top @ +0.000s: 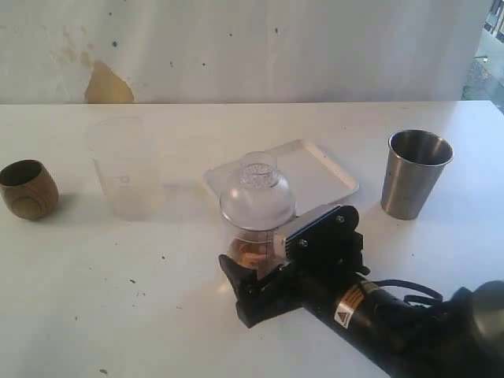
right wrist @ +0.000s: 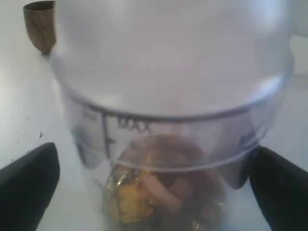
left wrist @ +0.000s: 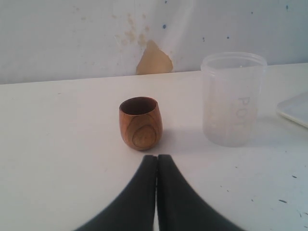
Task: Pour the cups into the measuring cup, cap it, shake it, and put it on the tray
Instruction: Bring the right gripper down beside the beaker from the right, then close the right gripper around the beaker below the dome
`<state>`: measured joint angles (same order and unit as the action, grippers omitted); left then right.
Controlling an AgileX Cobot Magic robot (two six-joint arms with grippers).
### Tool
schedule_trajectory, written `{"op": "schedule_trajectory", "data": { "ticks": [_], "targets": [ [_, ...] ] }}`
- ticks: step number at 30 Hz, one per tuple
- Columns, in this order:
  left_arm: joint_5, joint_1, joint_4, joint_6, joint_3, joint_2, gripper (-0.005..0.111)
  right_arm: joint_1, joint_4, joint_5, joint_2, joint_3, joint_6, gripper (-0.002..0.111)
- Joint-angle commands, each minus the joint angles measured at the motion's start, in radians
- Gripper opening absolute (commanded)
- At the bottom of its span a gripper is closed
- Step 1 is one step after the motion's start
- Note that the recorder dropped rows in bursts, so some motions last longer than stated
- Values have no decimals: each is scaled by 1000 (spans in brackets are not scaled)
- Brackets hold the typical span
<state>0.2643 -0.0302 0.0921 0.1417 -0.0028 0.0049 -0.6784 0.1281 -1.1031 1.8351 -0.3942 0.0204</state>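
The measuring cup (top: 253,239), clear with a dome lid (top: 257,198) on top, stands on the table just in front of the tray (top: 319,169). Brown and yellow bits lie in its bottom (right wrist: 159,192). My right gripper (top: 258,252) is open, with one finger on each side of the cup's lower part and a small gap showing. The brown wooden cup (top: 29,189) stands upright at the far left, just beyond my shut left gripper (left wrist: 157,157). At the right stands the steel tumbler (top: 415,173), upright. Part of each cup's inside shows.
A frosted plastic cup (top: 122,165) stands between the wooden cup and the tray, and the left wrist view shows it (left wrist: 233,98) to the right of the wooden cup (left wrist: 140,122). A stained wall runs along the table's far edge.
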Motion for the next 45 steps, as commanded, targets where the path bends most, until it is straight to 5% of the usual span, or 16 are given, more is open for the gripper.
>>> {"op": "schedule_trajectory", "data": {
  "ticks": [1,41,45],
  "targets": [
    [-10,-1,-3,1,3,-5,0,1,60,-22,32,-38,3,105],
    [-10,-1,-3,1,3,-5,0,1,70,-89,94,-116,62,105],
    [-10,-1,-3,1,3,-5,0,1,101,-77,94,-116,31,96]
  ]
}}
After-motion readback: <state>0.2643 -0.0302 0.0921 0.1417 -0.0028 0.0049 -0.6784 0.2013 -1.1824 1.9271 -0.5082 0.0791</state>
